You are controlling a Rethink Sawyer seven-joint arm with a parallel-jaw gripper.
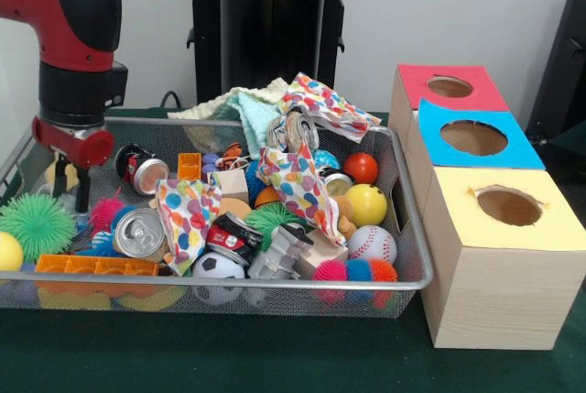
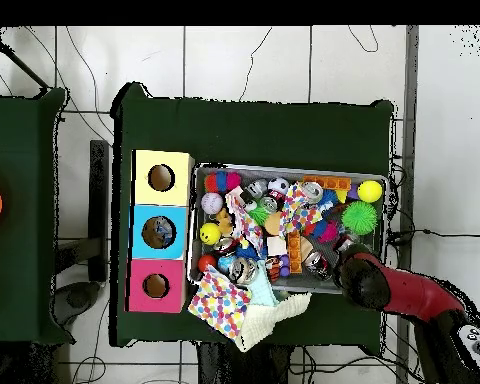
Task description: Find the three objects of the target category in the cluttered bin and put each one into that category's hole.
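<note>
A wire mesh bin [image 1: 407, 280] holds mixed clutter. In it are drink cans [image 1: 139, 233] [image 1: 142, 171], a crushed can [image 1: 234, 238], a red ball [image 1: 361, 168], a yellow ball [image 1: 366, 204], a baseball [image 1: 372, 245], a small soccer ball [image 1: 218, 269], a green spiky ball [image 1: 35, 225], orange bricks [image 1: 96, 266] and wooden blocks [image 1: 320, 251]. My gripper [image 1: 71, 190] is open low in the bin's left end in the front view, beside the spiky toys, holding nothing. From overhead the gripper [image 2: 346, 250] is at the bin's lower right corner.
Three wooden boxes with round holes stand beside the bin: red top [image 1: 449, 87], blue top [image 1: 473, 137], yellow top [image 1: 508, 205]. Patterned cloths [image 1: 298, 182] [image 1: 186, 214] cover part of the clutter. Another cloth [image 1: 325, 104] drapes over the bin's far rim.
</note>
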